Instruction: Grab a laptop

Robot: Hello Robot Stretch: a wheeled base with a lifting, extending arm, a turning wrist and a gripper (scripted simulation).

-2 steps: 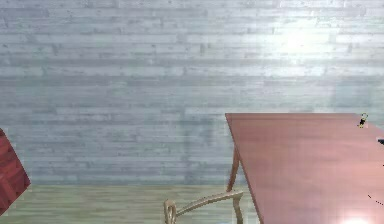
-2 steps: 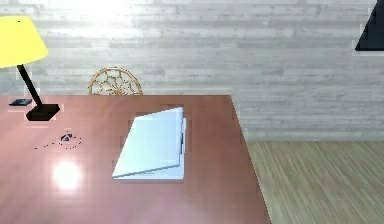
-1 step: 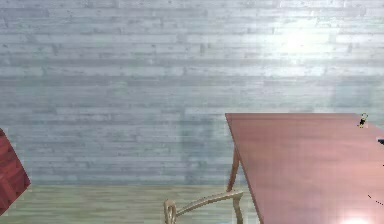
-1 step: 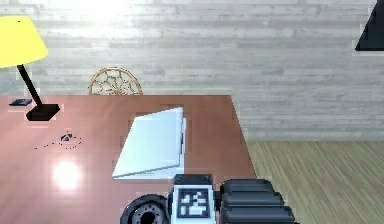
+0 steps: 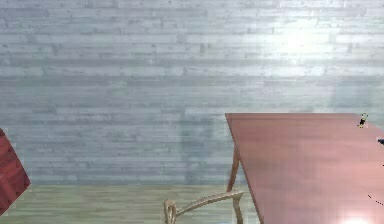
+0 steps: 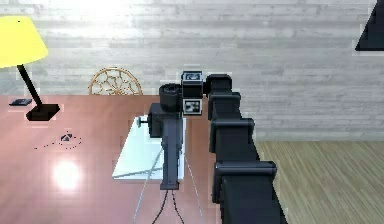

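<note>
— Judging by the arm side view, where was the laptop (image 6: 135, 160)?

— It was the pale flat slab lying on the reddish wooden surface (image 6: 60, 170), roughly midway between the yellow lamp (image 6: 20, 50) at the arm side view's left and the dark arm (image 6: 240, 150) right of the middle. I took it for the laptop from its flat, rectangular shape; nothing finer could be made out.

— And the fingers (image 6: 165, 125)?

— They ran down past the slab's near edge to the arm side view's bottom. Most of the slab spread from them toward the arm side view's top and slightly left. Whether they were above it, beside it or touching it, I could not tell.

— Did they have hold of it?

— I could not tell that either, because the slab lay flat on the surface right behind them.

— Its long axis?

— Unclear from that angle. In my judgement the grasp turned on a small shift toward the arm side view's left. The wicker chair (image 6: 115, 80) beyond the surface stood well apart.
</note>
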